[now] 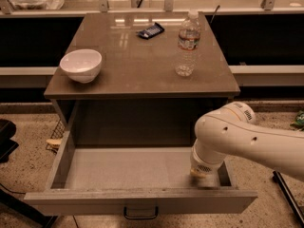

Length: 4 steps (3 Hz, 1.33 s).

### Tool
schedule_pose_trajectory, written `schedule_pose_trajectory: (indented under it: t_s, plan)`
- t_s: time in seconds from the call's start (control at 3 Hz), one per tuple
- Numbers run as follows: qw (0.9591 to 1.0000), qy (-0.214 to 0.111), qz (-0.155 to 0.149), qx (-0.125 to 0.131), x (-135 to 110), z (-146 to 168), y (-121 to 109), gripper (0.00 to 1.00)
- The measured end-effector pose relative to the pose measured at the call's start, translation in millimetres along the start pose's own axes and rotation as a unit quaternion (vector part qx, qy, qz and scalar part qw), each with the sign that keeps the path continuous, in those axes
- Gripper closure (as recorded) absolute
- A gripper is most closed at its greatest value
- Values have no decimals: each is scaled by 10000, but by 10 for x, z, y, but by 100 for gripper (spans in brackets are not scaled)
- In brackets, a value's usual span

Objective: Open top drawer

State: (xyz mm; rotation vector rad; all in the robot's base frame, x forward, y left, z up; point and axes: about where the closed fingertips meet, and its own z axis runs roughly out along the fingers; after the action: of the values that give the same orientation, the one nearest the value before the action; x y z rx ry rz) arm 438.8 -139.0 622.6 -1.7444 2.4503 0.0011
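The top drawer [142, 201] is pulled way out from under the worktop [142, 70], so it's basically opened. The gripper [199, 173] is tucked inside the drawer's right front corner, probably for dragging it; its grip can't be told.

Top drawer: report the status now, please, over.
Hand low inside the top drawer, right side. Drawer wide open. Bowl, water bottle and dark packet on the cabinet top, none in the way.
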Motion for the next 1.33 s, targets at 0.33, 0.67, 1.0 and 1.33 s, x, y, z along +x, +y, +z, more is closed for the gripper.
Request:
schedule_pose_trajectory:
  t_s: [0.33,0.67,1.0,1.33]
  plan:
    - [9999,-100,-35,107,128,-122,194,100]
    - [9993,-313,-129,142,269,-291,498,100]
    - [9993,-305,-101,170,247,-310,420,100]
    - [9988,-201,-139,434,125,-597,212,100]
